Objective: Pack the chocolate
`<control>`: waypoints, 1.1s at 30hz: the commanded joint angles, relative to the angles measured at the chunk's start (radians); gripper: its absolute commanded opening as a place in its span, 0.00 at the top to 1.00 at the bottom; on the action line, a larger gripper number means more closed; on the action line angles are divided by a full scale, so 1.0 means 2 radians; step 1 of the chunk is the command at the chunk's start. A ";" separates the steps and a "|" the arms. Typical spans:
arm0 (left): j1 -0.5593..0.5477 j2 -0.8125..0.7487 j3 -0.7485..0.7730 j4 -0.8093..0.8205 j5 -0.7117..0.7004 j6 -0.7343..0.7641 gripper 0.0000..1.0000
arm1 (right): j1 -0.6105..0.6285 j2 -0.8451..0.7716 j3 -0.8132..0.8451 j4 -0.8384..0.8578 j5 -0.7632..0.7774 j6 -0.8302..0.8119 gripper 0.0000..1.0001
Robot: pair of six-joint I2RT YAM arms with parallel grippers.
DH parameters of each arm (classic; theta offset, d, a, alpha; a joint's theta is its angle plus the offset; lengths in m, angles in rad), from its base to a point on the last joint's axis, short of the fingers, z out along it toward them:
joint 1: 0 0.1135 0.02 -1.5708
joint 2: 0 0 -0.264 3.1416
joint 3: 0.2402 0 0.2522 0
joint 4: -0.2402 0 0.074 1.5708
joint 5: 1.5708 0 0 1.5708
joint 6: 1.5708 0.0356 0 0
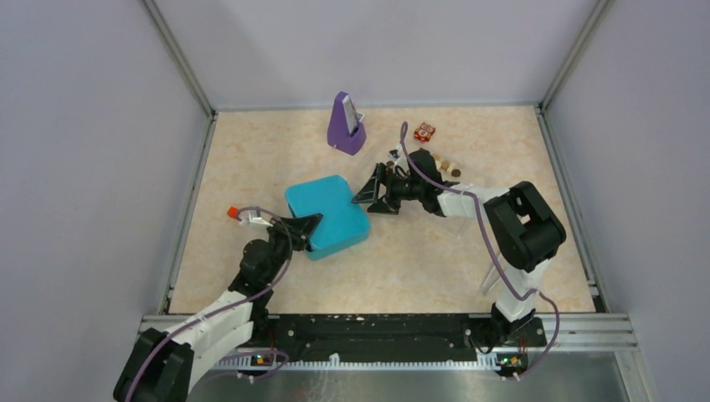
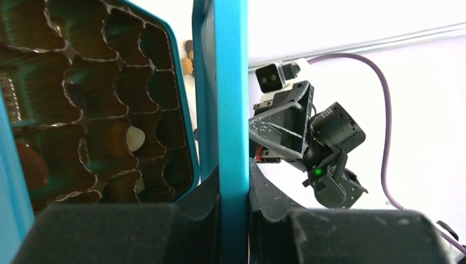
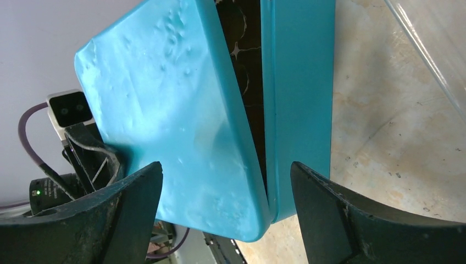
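Observation:
A teal box [image 1: 326,216] lies mid-table with its lid [image 3: 176,110] raised a little off the base [image 3: 299,99]. My left gripper [image 1: 306,228] is shut on the lid's teal edge [image 2: 233,110]. Beside that edge I see the dark brown cell tray [image 2: 99,110], with a cream-white chocolate [image 2: 134,138] in one cell and a brown piece [image 2: 30,162] at the left. My right gripper [image 1: 373,191] is open, with its fingers on either side of the box's corner [image 3: 226,168], not touching it. Several loose chocolates [image 1: 444,166] lie behind the right arm.
A purple stand [image 1: 345,126] is at the back centre. A small red-and-white patterned cube [image 1: 424,131] sits to its right. Metal rails and grey walls [image 1: 192,167] border the beige table. The right arm's purple cable [image 1: 481,226] loops over the table.

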 commanded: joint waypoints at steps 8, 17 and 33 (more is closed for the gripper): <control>0.005 -0.002 -0.023 -0.007 -0.029 0.007 0.88 | 0.017 0.002 0.037 0.004 -0.012 -0.016 0.16; 0.007 0.008 -0.018 -0.019 -0.027 0.016 0.87 | 0.018 0.006 0.039 -0.001 -0.009 -0.020 0.16; 0.008 -0.030 0.010 -0.116 -0.048 0.050 0.48 | 0.028 0.020 0.061 -0.012 -0.010 -0.024 0.16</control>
